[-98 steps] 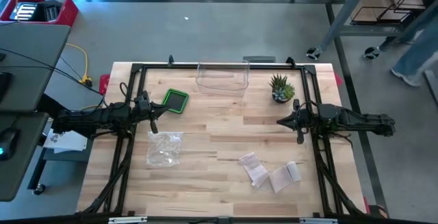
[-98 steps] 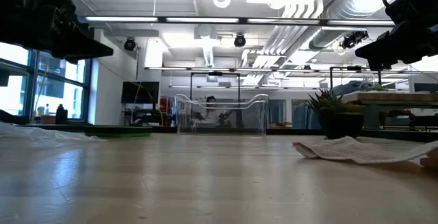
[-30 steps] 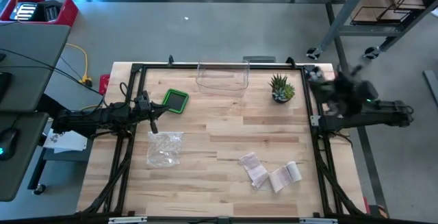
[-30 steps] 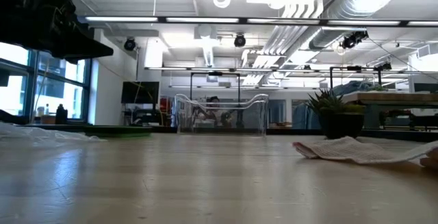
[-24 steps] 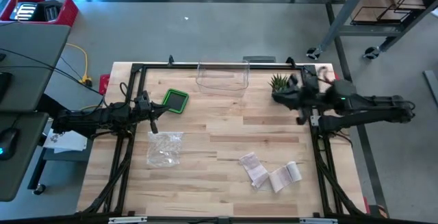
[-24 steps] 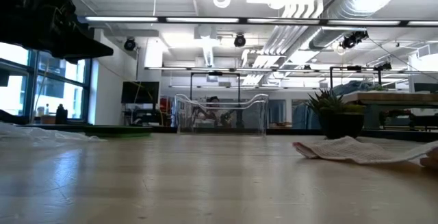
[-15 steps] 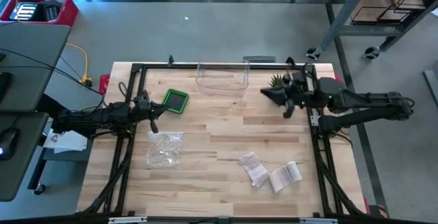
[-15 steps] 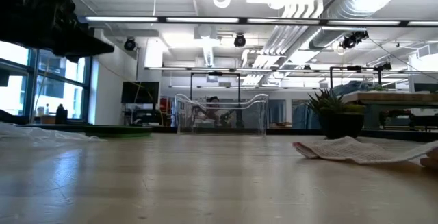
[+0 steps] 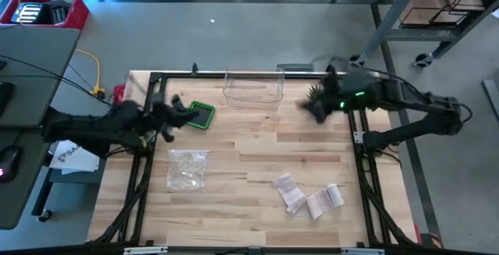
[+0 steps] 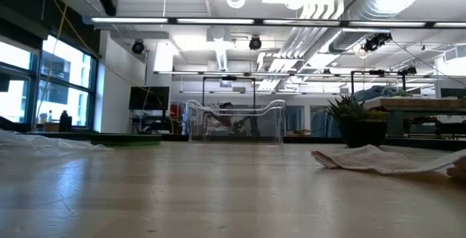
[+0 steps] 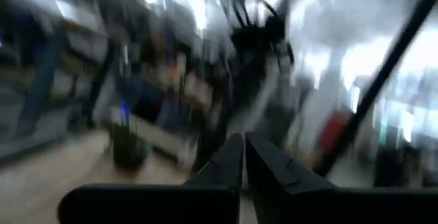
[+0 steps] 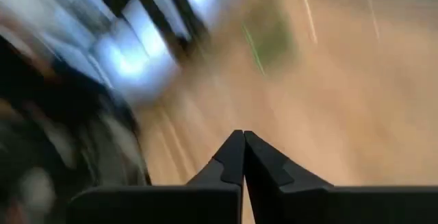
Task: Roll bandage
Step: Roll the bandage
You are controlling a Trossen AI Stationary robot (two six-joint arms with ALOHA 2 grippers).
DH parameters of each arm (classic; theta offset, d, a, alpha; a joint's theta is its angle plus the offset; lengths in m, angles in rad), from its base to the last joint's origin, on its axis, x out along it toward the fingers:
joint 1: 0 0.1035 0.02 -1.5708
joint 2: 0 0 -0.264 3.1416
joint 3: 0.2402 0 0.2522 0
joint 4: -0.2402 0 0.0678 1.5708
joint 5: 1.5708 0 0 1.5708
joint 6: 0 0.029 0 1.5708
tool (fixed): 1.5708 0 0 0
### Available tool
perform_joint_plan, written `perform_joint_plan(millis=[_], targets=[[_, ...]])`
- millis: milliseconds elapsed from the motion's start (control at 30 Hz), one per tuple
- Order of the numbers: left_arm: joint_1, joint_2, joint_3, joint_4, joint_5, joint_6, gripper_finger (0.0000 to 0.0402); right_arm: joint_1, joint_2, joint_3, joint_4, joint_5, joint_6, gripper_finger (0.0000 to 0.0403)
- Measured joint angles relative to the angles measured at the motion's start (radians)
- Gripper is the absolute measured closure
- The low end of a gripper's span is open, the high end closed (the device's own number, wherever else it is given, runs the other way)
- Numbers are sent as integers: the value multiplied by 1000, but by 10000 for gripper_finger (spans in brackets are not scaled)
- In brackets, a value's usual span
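— While both arms hang above the bench [image 9: 249, 142], what do the jaws hold?

— Nothing. The right gripper [image 12: 243, 157] has its jaws pressed together, tip to tip, with bare wood beyond them. From above, it [image 9: 306, 108] sits over the far right part of the bench, just beside the plant [image 9: 316, 93].

— And the left?

— The left gripper [image 11: 243, 157] shows its jaws nearly together, a thin slit between them, gripping nothing. From above, it [image 9: 181, 107] is at the green tray [image 9: 200, 114] on the far left side.

— Where is the bandage?

— The bandage [image 9: 290, 192] lies flat on the near right part of the bench, next to a roll [image 9: 324, 200], well apart from both grippers. In the low view it [image 10: 378, 159] rests as a crumpled white strip at the right.

— Anything else?

— A clear bin [image 9: 253, 88] at the far edge, and a plastic bag [image 9: 188, 168] on the near left.
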Motion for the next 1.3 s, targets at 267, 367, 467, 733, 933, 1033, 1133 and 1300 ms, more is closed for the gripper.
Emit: perform_joint_plan(millis=[267,367,467,733,933,1033,1133,1300], targets=[[49,425,291,-180,135,-23,323,242,55,-95,-462,-205,275,403],[46,568,301,-115,302,-95,309,368,6,-239,-368,-221,450,403],[30,670,313,-85,349,-118,303,504,-31,-379,-309,-256,647,403],[-26,816,314,-71,276,-247,303,763,-36,-632,-92,-242,989,403],[-132,1022,399,84,361,-251,315,844,-36,-698,64,-143,1069,403],[-164,1140,533,55,361,-136,325,865,-36,-698,63,-141,1070,403],[-172,1271,686,-2,283,25,337,879,-36,-698,72,-140,1096,403],[-172,1493,898,-145,262,166,357,880,-37,-698,97,-139,1107,403]])
